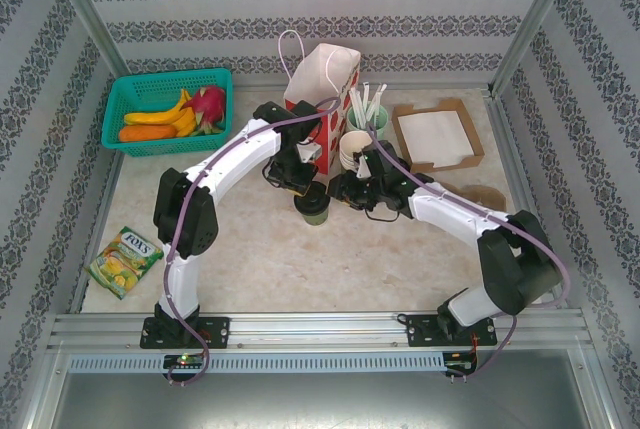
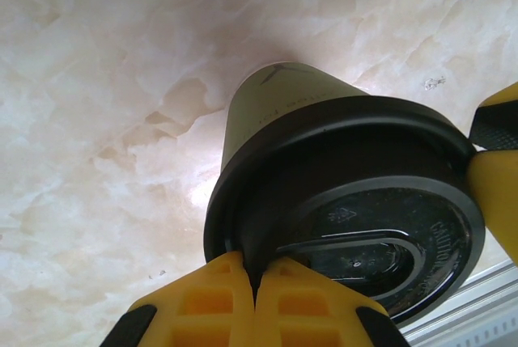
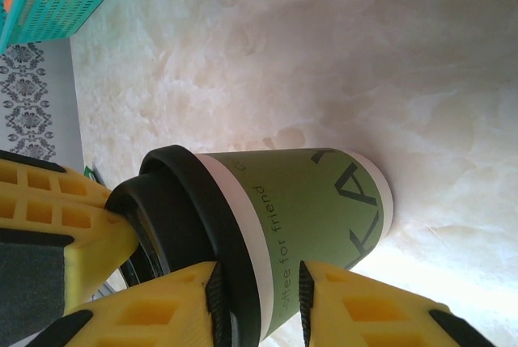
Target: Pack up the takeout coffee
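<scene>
**Jaws.** The left jaws are closed, yellow fingers (image 2: 202,311) pressed tip to tip and holding nothing. Their tips sit against the rim of the black lid. The right jaws are partly open. Their yellow fingers (image 3: 162,306) reach the cup's side, one over the lid's skirt and the other over the green wall. They do not enclose the cup, and I cannot tell whether they touch it.

**Task item.** The takeout coffee (image 1: 312,211), a small pale green paper cup with a round black plastic lid, stands upright on the pale marbled counter (image 1: 300,269). In the top view the left jaws are at its 11 o'clock and the right jaws at its 2 o'clock. It is not yet packed.

**Surroundings.**
- A tall red-and-white paper bag with a cord handle (image 1: 335,69) stands open near the cup at 12 o'clock.
- A stack of lidless white paper cups (image 1: 353,149) stands at 1 o'clock, just beside the right jaws.
- A teal plastic basket (image 1: 170,75) lies well apart at 10 o'clock.

**Risks, as judged.**
- The closed left tips could lever the lid off or push the cup over, spilling it.
- If the right jaws close where they stand, they would likely slip off the wall rather than grip it.
- Both arms crowd one small cup, so a collision is plausible.
- A low lift could catch the bag's rim and topple the bag.
- A swing towards 1 o'clock could knock the stacked cups.
</scene>
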